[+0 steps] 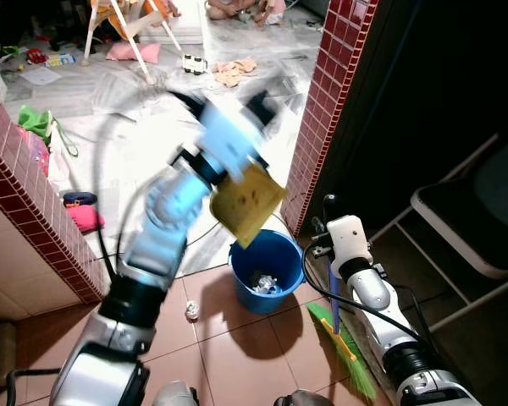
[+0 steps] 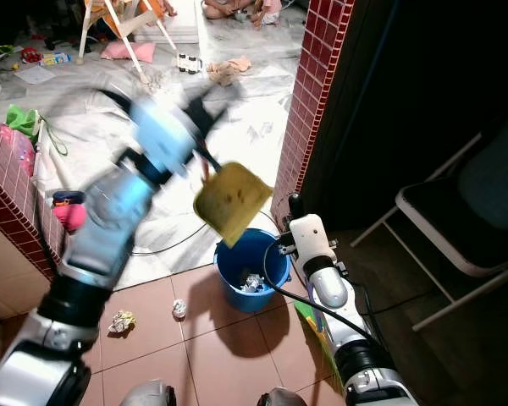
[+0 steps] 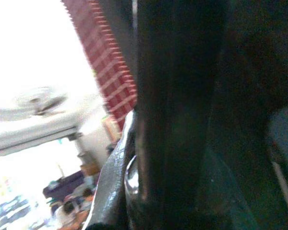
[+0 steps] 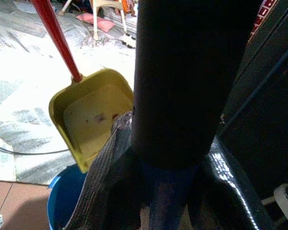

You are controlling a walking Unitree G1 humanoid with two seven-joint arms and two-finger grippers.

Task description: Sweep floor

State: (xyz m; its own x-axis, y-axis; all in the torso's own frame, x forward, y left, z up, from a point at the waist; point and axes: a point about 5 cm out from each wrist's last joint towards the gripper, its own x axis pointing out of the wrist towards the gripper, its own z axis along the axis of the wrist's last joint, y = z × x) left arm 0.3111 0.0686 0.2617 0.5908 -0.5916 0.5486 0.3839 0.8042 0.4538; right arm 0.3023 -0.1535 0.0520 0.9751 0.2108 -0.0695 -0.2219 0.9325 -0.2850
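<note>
The left gripper [image 1: 229,127] is holding a yellow dustpan [image 1: 247,201] up in the air by its red handle [image 4: 55,36]. The arm is blurred, so I cannot tell how tightly the fingers are closing on the handle, but the pan hangs just below them. It is tilting mouth-down directly over the blue bucket [image 1: 267,269], which reads as tipping swept-up rubbish out. Crumpled scraps are already lying in the bottom of the bucket, and the pan's inside looks nearly empty apart from a few specks.

The right gripper [image 1: 328,210] is pointing about level beside the bucket, its fingers appearing to be wrapping the broom's blue handle [image 1: 334,292]. It is probably parking the broom upright and out of the way while the other arm empties. The green bristles [image 1: 345,353] are resting on the red tile floor [image 1: 237,355], below and behind those fingers.

Two crumpled bits of paper [image 2: 122,320] are still lying on the tiles on the far side of the bucket from the broom, so sweeping looks unfinished.
</note>
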